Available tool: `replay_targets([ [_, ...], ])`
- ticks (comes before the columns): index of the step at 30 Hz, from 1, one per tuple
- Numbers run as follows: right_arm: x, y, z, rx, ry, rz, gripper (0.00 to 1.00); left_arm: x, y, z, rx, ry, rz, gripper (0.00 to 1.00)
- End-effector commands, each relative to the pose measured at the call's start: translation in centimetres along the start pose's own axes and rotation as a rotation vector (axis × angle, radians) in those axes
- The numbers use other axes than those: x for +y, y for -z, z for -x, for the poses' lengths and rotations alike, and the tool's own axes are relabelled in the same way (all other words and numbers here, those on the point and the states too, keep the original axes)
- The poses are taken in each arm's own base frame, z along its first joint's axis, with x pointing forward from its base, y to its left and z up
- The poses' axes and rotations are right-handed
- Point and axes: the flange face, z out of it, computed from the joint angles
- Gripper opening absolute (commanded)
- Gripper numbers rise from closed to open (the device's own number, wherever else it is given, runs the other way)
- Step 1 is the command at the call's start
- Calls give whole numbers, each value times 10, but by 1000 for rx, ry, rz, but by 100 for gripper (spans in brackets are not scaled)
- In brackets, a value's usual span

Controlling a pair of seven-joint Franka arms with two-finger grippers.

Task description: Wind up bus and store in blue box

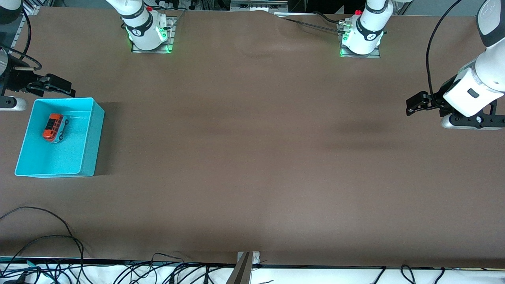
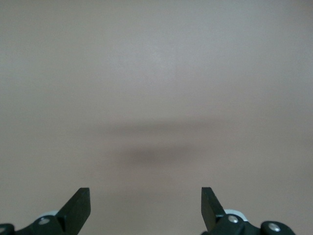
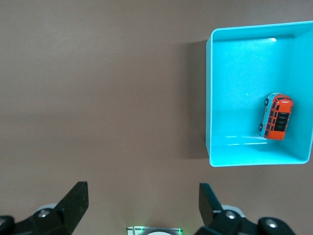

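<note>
— Where's the bus [image 1: 54, 127]?

— Inside the blue box [image 1: 88, 136], resting on the floor of it in the half farther from the front camera, its orange roof up. It sits at a slight angle to the box walls and touches none of them that I can see.

— And the box itself?

— On the brown table [image 1: 252, 157], at the right arm's end. The right gripper [image 1: 59, 87] hangs in the air just off the box's corner, over the table near the box edge that lies farthest from the front camera. Its fingers [image 3: 76, 203] are spread wide and hold nothing; the bus lies well clear of them.

— The other arm?

— The left arm waits at its own end of the table, well apart from box and bus. The left gripper [image 1: 414, 104] hovers over bare tabletop, fingers [image 2: 78, 208] parted and empty too.
</note>
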Motion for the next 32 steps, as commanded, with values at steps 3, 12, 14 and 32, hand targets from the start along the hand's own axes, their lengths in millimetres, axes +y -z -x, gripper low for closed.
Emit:
replay_targets([
  [3, 2, 8, 6, 17, 15, 20, 100, -3, 10, 1, 11, 12, 27, 100],
  [12, 14, 23, 5, 92, -24, 38, 100, -4, 10, 1, 13, 13, 27, 100],
  [14, 14, 25, 4, 102, -56, 36, 100, -4, 10, 1, 11, 13, 27, 100],
  [32, 11, 26, 3, 115, -72, 40, 100, -6, 10, 1, 12, 17, 40, 100],
])
